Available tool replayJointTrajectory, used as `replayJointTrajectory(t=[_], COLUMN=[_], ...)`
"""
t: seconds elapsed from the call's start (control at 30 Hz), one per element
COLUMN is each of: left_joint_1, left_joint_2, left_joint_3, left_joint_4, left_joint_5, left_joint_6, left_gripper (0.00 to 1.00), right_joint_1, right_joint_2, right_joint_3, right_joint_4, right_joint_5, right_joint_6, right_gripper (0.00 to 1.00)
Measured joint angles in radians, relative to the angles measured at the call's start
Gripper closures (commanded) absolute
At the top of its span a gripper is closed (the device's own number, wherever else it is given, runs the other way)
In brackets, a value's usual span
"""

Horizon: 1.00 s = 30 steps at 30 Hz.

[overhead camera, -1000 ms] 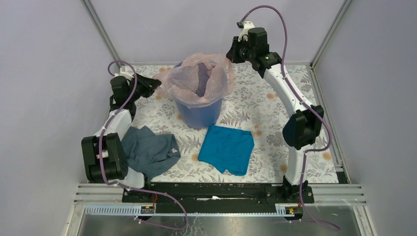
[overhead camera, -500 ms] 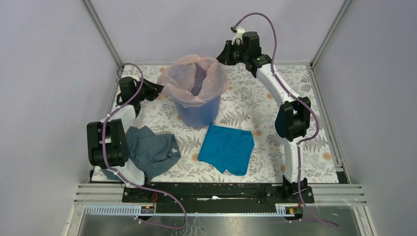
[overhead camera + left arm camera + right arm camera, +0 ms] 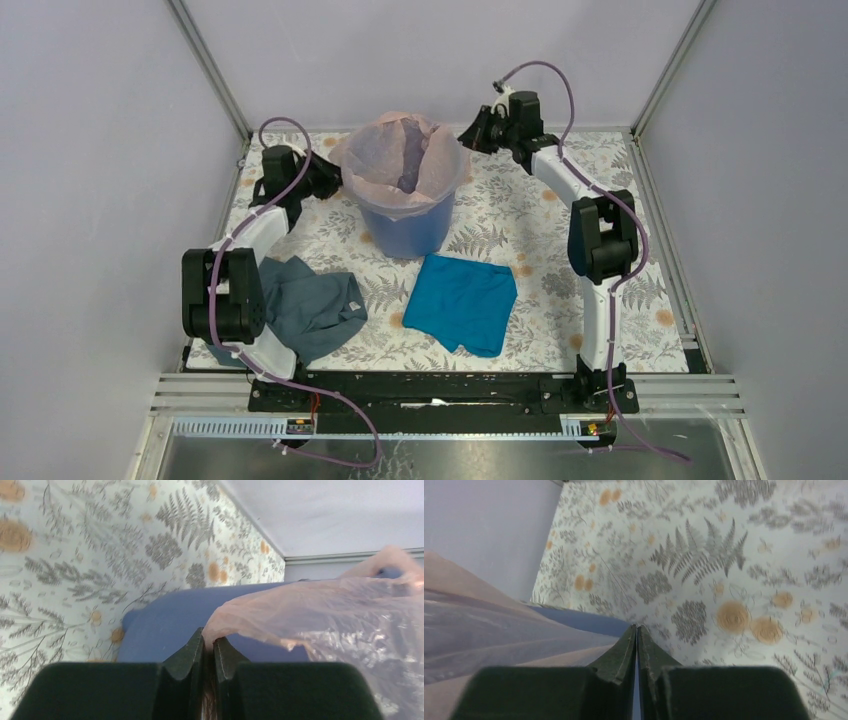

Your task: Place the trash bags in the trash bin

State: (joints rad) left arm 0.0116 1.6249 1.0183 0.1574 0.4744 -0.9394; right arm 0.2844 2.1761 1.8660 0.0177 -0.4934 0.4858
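The blue trash bin [image 3: 405,232] stands at the back middle of the table. A thin pink trash bag [image 3: 400,160] lines it, its mouth spread over the rim. My left gripper [image 3: 335,182] is at the bin's left rim; in the left wrist view this gripper [image 3: 209,637] is shut on a pinch of the bag [image 3: 320,615] against the blue wall [image 3: 165,620]. At the right rim is my right gripper [image 3: 468,135]. Its jaws [image 3: 637,628] are shut tip to tip, and the bag [image 3: 484,625] hangs beside them, not between them.
A teal cloth [image 3: 462,302] lies flat in front of the bin. A crumpled grey cloth [image 3: 305,305] lies at the front left beside the left arm. Grey walls close in the floral table cover [image 3: 520,215] on three sides.
Both grippers have come down and in toward the bin's rim. The bag's mouth, first lifted and stretched wide, now sits lower over the rim.
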Motion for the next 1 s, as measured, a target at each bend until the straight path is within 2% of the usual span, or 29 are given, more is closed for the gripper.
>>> replayJointTrajectory(t=[0.17,0.37,0.53,0.67,0.8,1.0], left_joint_1=[-0.004,-0.047,-0.052,-0.051,-0.051,-0.050], left_joint_2=[0.000,0.000,0.020,0.020,0.020,0.019], left_joint_3=[0.047,-0.087,-0.105,-0.100,-0.075,-0.061], left_joint_4=[0.003,-0.005,-0.034,-0.034,-0.037,-0.042], left_joint_5=[-0.036,-0.113,-0.131,-0.123,-0.101,-0.088], left_joint_6=[0.017,0.034,0.046,0.045,0.045,0.051], left_gripper=[0.92,0.92,0.92,0.90,0.90,0.90], right_joint_1=[-0.021,-0.021,-0.020,-0.026,-0.060,-0.233], right_joint_2=[0.000,-0.002,-0.002,-0.031,-0.124,-0.279], right_joint_3=[-0.099,-0.100,-0.095,-0.130,-0.251,-0.493], right_joint_4=[0.025,0.070,0.101,0.102,0.128,0.320], right_joint_5=[-0.052,-0.095,-0.122,-0.130,-0.155,-0.252], right_joint_6=[0.042,0.094,0.125,0.138,0.177,0.338], right_gripper=[0.87,0.86,0.82,0.65,0.51,0.25])
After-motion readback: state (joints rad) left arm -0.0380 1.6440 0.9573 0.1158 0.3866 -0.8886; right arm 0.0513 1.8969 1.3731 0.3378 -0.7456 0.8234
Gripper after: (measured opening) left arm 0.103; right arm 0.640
